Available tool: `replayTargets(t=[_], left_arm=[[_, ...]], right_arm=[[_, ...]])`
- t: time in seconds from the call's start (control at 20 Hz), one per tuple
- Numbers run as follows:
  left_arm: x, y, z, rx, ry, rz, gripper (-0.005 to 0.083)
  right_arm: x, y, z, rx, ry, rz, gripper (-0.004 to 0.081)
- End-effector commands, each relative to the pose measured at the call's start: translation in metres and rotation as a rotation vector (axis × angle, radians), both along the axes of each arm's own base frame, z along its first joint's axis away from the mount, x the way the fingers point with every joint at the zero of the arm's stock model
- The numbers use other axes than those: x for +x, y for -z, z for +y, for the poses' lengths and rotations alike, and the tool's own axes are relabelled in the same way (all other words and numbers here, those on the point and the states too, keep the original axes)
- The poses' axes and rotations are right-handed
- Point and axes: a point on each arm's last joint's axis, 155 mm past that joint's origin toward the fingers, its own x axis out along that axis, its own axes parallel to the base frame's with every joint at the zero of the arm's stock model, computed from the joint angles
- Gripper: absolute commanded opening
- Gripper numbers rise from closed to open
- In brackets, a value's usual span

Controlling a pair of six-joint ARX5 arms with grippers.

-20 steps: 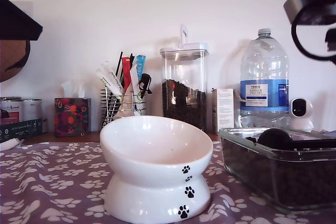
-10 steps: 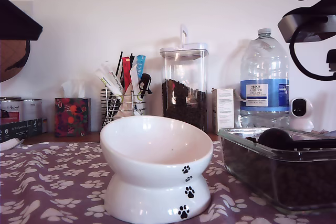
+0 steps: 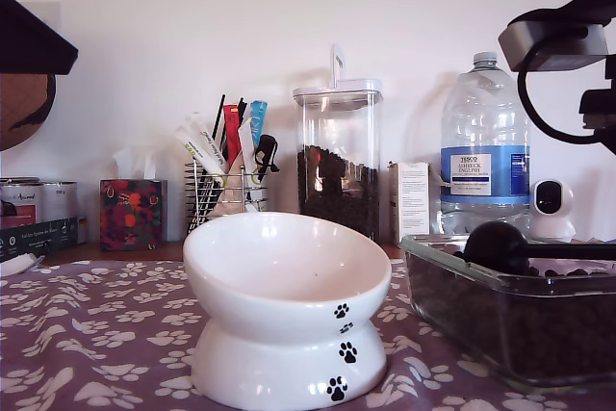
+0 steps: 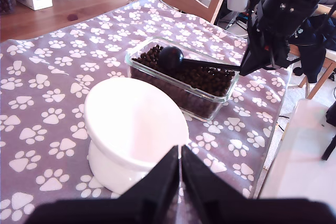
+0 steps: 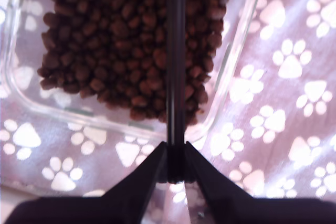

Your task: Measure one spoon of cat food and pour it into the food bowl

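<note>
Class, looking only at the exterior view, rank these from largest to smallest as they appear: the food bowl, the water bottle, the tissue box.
1. food bowl, though it stands nearest the camera
2. water bottle
3. tissue box

You cannot see the black plastic scoop's domed bowl [image 5: 175, 35] in the second wrist view; only its handle shows. The rectangular clear glass dish [image 3: 500, 281] runs off the exterior view's right edge.
</note>
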Motion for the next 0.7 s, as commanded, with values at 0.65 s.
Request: replayTargets(t=[0.65], left_arm=[[0.000, 0.001, -0.001, 0.000, 0.003, 0.004, -0.0019]], right_arm=[[0.002, -0.005, 0.006, 0.147, 0.048, 0.086, -0.0012]])
